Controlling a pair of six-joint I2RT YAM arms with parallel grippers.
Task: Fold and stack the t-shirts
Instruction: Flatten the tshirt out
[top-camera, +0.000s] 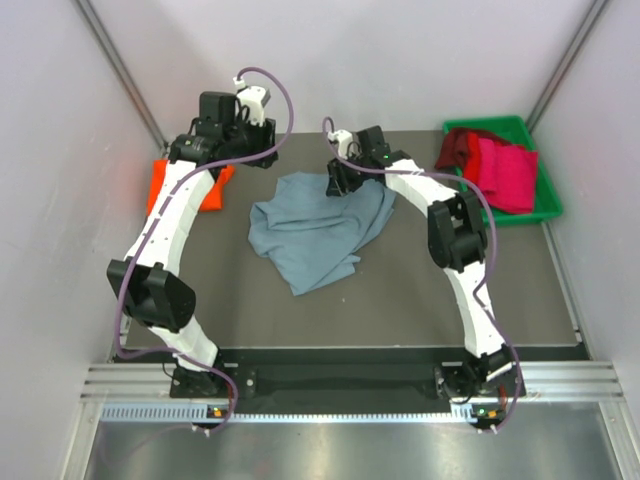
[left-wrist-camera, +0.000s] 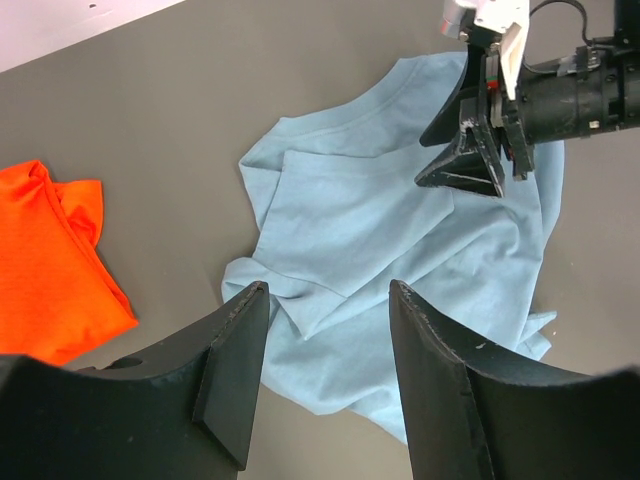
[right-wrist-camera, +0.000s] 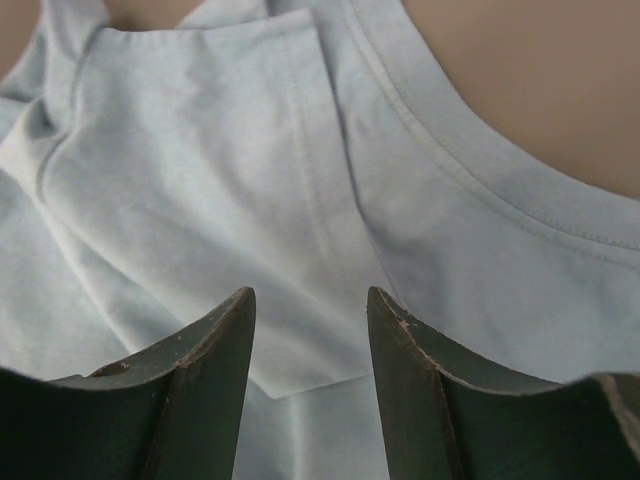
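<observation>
Hanging with fingers spread over the crumpled blue-grey t-shirt (top-camera: 310, 232) mid-frame: right gripper (right-wrist-camera: 310, 300) low by the collar, left gripper (left-wrist-camera: 326, 300) higher, likely ready to pinch and pull it flat.

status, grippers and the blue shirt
Left gripper open, empty, above the blue shirt. Right gripper open, low over it. Shirt crumpled mid-table, unfolded. Orange shirt off to the left, red ones in bin, none in the way.

Right gripper (right-wrist-camera: 310, 300), fingers parted, over a wrinkled pale blue-grey cloth t-shirt (right-wrist-camera: 200, 190).
Its stitched collar (right-wrist-camera: 480, 185) curves right; tan tabletop (right-wrist-camera: 540, 70) beyond.
</observation>
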